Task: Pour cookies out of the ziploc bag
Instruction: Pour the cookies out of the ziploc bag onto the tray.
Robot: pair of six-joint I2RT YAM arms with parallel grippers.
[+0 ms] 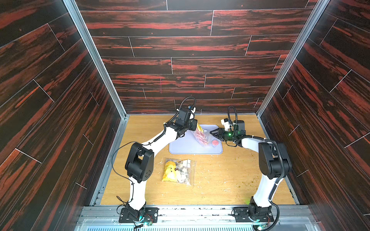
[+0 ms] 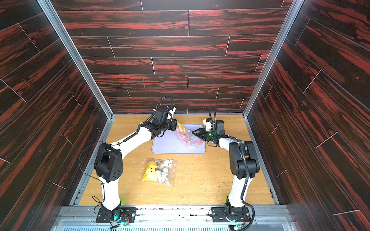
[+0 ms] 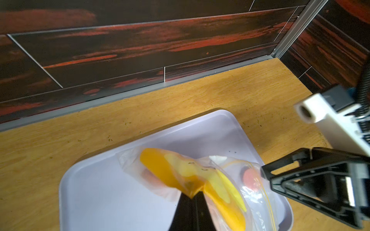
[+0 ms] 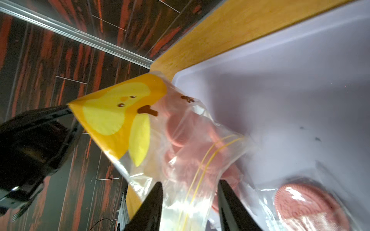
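My left gripper (image 3: 193,197) is shut on the yellow printed corner of the ziploc bag (image 3: 180,172). In both top views it holds the bag (image 1: 202,135) (image 2: 185,136) tilted over the lavender tray (image 1: 184,148), bottom end raised. Pink cookies (image 4: 178,130) lie inside, toward the yellow zip line. One wrapped pink cookie (image 4: 306,204) (image 1: 214,142) lies on the tray by the bag's mouth. My right gripper (image 4: 190,183) (image 1: 211,133) is at the mouth end. Its jaws stand apart, with the clear film and zip line between them.
A second clear bag (image 1: 178,170) (image 2: 160,170) with a yellow print and cream pieces lies flat on the wooden table in front of the tray. Crumbs dot the table on the right. The back wall stands close behind the tray (image 3: 100,190).
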